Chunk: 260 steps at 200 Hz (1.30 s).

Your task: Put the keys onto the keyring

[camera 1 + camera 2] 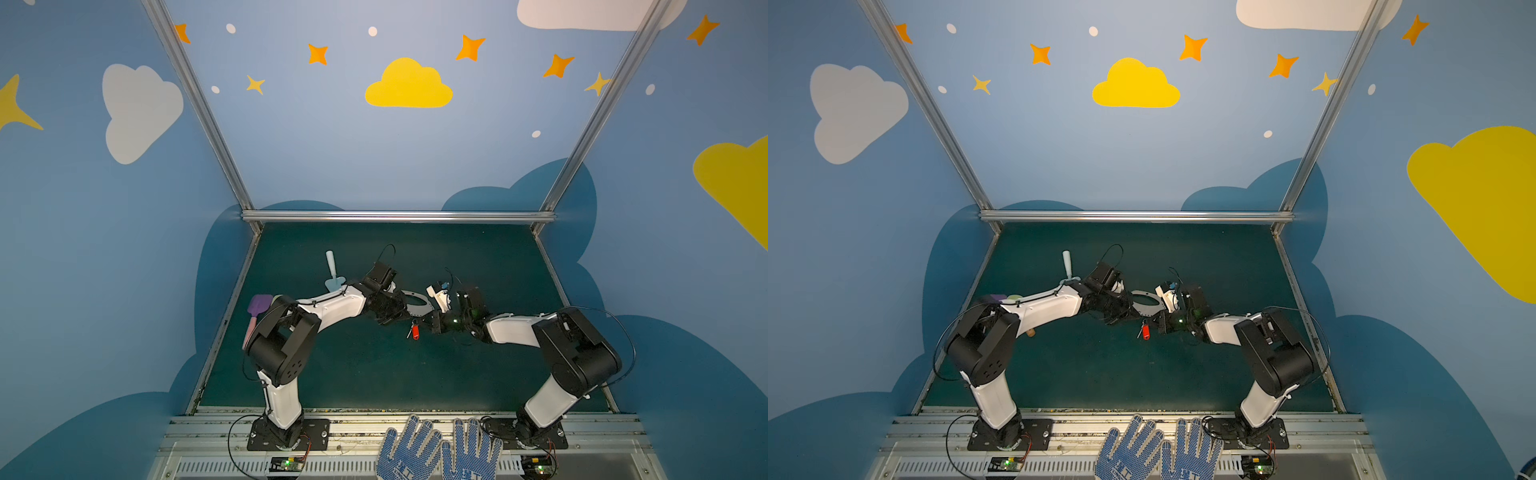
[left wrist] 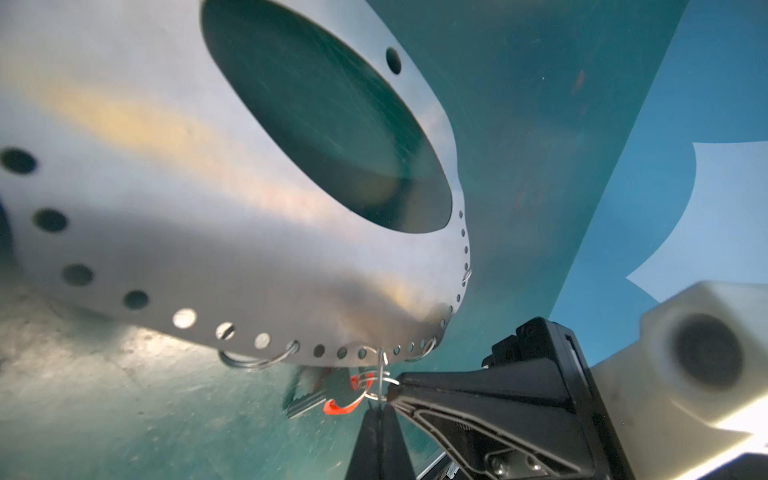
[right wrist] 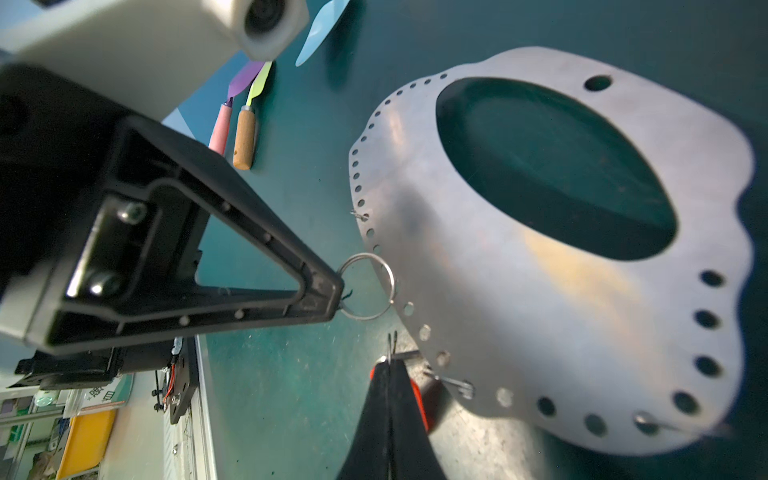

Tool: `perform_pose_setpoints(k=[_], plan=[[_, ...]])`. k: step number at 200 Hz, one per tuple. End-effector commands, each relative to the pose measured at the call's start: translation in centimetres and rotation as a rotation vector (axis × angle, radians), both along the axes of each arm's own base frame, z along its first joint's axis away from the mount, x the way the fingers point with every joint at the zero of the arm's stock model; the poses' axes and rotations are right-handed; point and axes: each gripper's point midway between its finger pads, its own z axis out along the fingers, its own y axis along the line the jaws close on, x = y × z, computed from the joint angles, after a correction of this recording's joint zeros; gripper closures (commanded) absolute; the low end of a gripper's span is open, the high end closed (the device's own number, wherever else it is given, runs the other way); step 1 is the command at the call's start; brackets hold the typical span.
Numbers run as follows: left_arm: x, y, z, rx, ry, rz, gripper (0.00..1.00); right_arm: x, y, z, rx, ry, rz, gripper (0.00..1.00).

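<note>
Grey keyring [image 3: 519,316], wire ring [image 3: 391,282], red key [image 3: 419,399], closed jaws

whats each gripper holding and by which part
Left gripper pinches a wire ring threaded through the plate rim. Right gripper seems to pinch the small ring on the red-headed key; the grip itself is partly hidden.

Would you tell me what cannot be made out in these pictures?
Small silver key with red-orange head: left wrist view, blurred, partly behind the flat grey perforated plate.
That plate: same view, cut off by frame edges.
Small silver wire rings: both top views, too small.
Right gripper: right wrist view, its shut fingers hide what they pinch.
</note>
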Motion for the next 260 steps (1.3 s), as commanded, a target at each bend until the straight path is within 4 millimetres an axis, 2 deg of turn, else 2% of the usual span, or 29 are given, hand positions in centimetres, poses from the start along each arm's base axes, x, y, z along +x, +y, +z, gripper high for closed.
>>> perform_pose_setpoints(k=[1, 56, 62, 108, 260], plan=[[0.0, 0.1, 1.3, -0.01, -0.019, -0.015, 0.96, -0.7, 0.6, 0.6, 0.012, -0.019, 0.047, 1.0], [-0.2, 0.3, 1.3, -0.005, -0.018, -0.019, 0.96, -1.2, 1.1, 0.4, 0.006, -0.014, 0.077, 1.0], [-0.2, 0.3, 1.4, -0.005, -0.019, -0.019, 0.96, -0.5, 1.5, 1.2, 0.015, -0.035, 0.076, 1.0], [-0.3, 0.3, 1.3, -0.006, -0.015, -0.019, 0.96, -0.1, 1.7, 1.5, 0.013, -0.048, 0.079, 1.0], [-0.2, 0.5, 1.5, -0.003, -0.022, -0.013, 0.96, -0.4, 1.5, 0.9, 0.002, -0.037, 0.075, 1.0]])
